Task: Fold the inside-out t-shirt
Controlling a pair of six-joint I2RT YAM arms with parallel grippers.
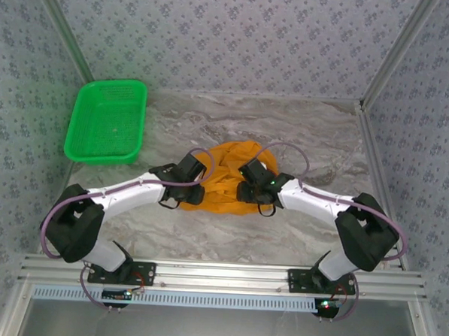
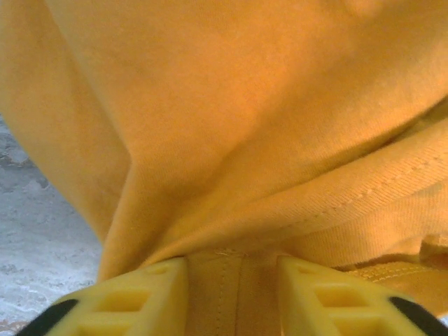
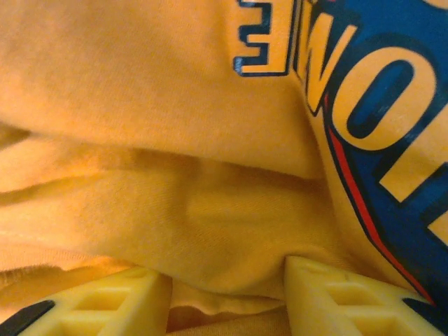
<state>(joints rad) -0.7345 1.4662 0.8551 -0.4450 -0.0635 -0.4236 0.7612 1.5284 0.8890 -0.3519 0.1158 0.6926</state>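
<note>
t-shirt (image 1: 223, 189) bunched mid-surface (image 1: 206, 238), no flat fold visible, blue print (image 3: 392, 140) showing. left pincer (image 2: 232, 283) part-closed, around a gather of cloth. right pincer (image 3: 227, 290) half open around cloth, grip unclear. judged early: all folds remain.

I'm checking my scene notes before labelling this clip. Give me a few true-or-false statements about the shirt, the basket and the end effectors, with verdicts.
1. The t-shirt lies in the green basket. False: it lies in the middle of the table, apart from the basket at the far left.
2. Orange cloth sits between the fingers of the left end effector. True.
3. A blue printed graphic shows beyond the right end effector. True.
4. The t-shirt is folded into a flat rectangle. False: it is bunched up.
</note>
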